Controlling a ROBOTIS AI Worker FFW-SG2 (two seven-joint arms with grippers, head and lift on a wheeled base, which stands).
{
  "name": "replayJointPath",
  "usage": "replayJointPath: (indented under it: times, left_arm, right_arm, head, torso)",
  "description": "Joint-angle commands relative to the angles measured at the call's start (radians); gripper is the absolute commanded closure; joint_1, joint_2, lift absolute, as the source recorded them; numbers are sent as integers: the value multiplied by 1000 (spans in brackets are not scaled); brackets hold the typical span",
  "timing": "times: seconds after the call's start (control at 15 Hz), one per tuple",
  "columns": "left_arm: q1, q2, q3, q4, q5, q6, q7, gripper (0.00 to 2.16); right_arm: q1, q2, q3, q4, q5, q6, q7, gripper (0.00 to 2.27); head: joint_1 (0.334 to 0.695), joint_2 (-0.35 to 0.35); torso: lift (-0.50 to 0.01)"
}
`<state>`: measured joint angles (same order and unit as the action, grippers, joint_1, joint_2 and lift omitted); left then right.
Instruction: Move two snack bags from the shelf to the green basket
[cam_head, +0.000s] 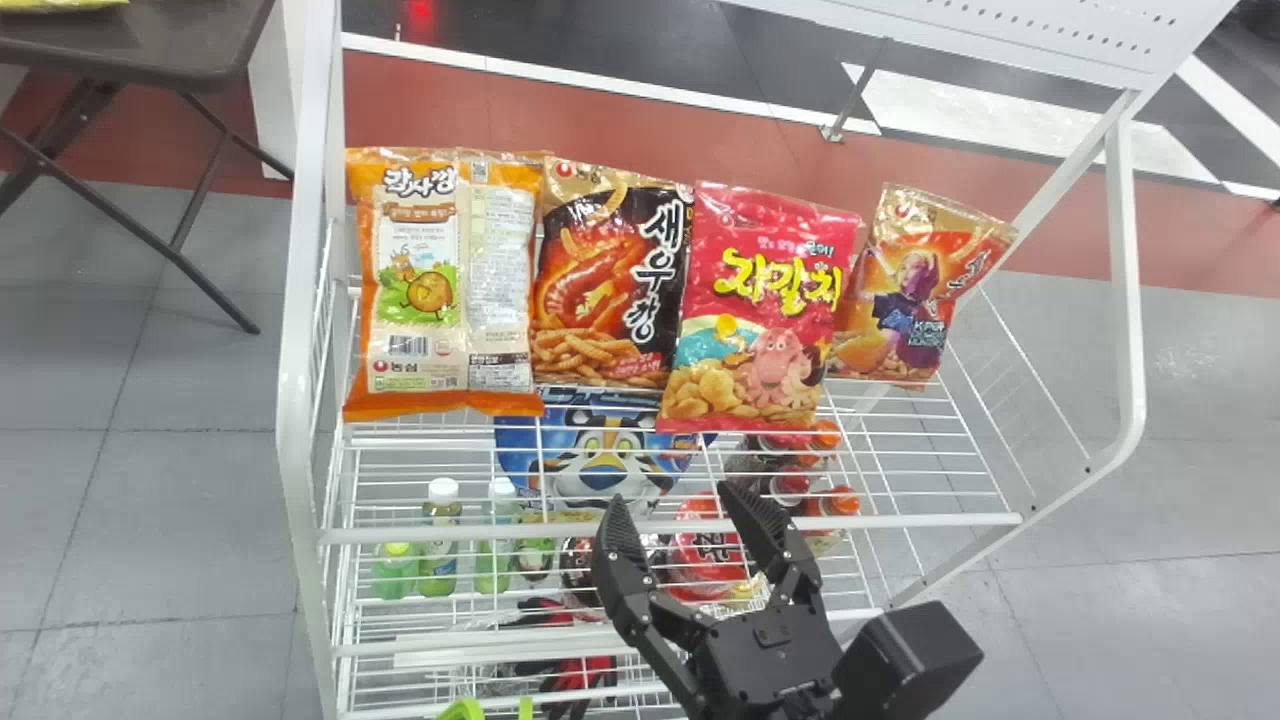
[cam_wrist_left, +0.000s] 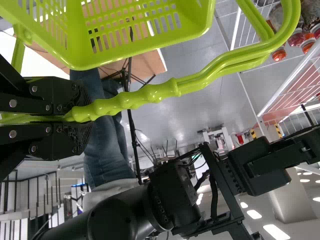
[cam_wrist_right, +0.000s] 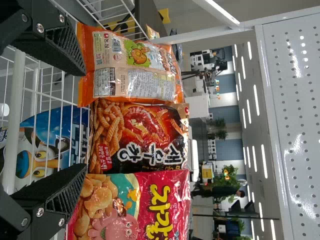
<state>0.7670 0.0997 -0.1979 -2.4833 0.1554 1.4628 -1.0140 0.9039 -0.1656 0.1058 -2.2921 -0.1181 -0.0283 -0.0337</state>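
- Right claw (cam_head: 676, 493), released, lower centre: square up to black snack bag (cam_head: 605, 290), upper centre; pinch gently.
- Left claw (cam_wrist_left: 82, 115), clenched on basket handle (cam_wrist_left: 150, 94): hold steady.

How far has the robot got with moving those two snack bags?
Seemingly at the start. The green basket is ready, its handle in the left gripper. The right gripper is open and empty before four snack bags on the shelf. Both bags probably remain to be moved, though the basket's inside isn't fully visible.
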Motion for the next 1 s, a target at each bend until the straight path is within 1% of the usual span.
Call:
replayJointPath:
  times: [0.0,0.6,0.8,0.93]
  left_arm:
    - [0,0,0,1,1,0,0,2088]
    - [0,-2,-2,0,0,0,2,2084]
    - [0,-9,-9,9,-5,-3,11,2084]
    - [0,-11,-25,15,-16,-3,20,2084]
  right_arm:
    - [0,0,0,2,0,0,0,184]
    - [-22,3,9,8,0,-3,1,184]
    - [-114,9,43,28,20,3,1,184]
    - [-194,11,60,42,23,55,1,184]
  head:
    - [695,-350]
    - [695,-350]
    - [695,-350]
    - [695,-350]
  torso:
    - [-16]
    - [-16]
    - [-16]
    - [-16]
